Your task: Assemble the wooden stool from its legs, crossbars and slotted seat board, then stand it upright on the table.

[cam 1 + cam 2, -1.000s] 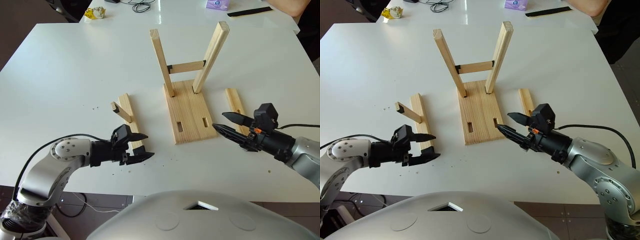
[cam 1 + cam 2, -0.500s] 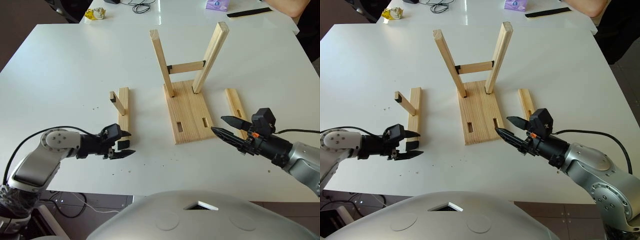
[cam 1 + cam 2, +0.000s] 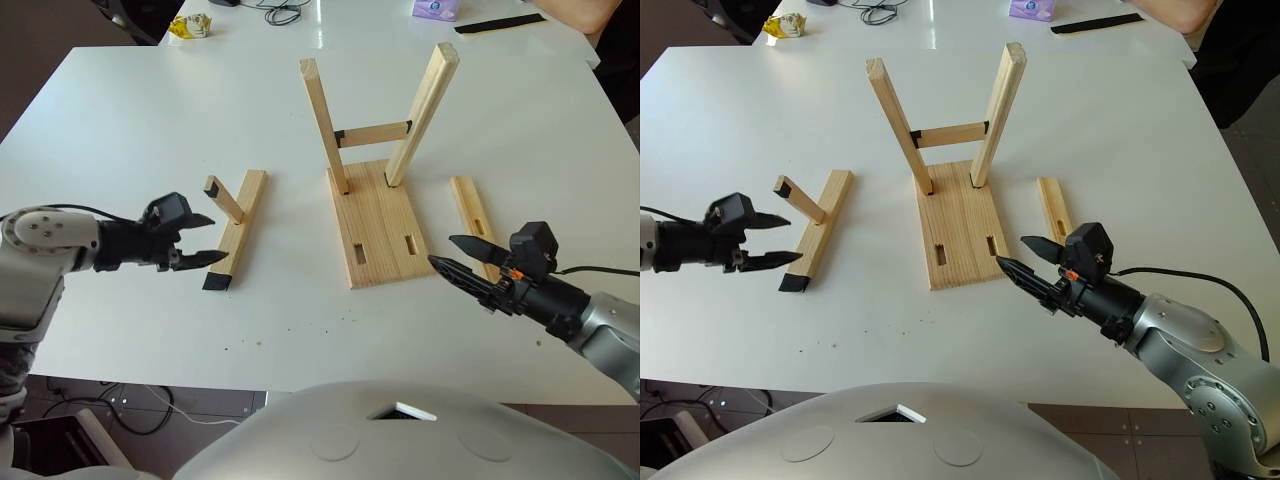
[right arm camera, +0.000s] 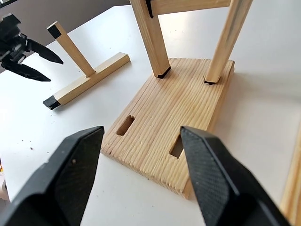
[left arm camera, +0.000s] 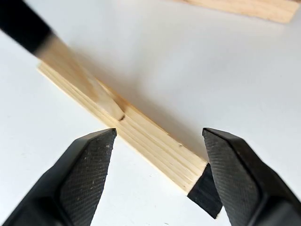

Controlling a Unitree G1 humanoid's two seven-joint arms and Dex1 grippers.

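While left gripper (image 3: 218,238) gapes beside loose leg (image 3: 235,245), seemingly untouching, right gripper (image 3: 441,250) spread, empty.

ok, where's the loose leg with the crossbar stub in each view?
Left eye: leg flat, left of the seat board, stub up.
Right eye: leg, same spot.
Left wrist: leg close, just ahead of the left gripper.
Right wrist: leg beyond the seat board, beside the left gripper.
Landmark: the leg's black end cap.

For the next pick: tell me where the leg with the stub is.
Head views: the leg with the stub lies flat on the robot's left, left of the seat board, just before the left gripper.
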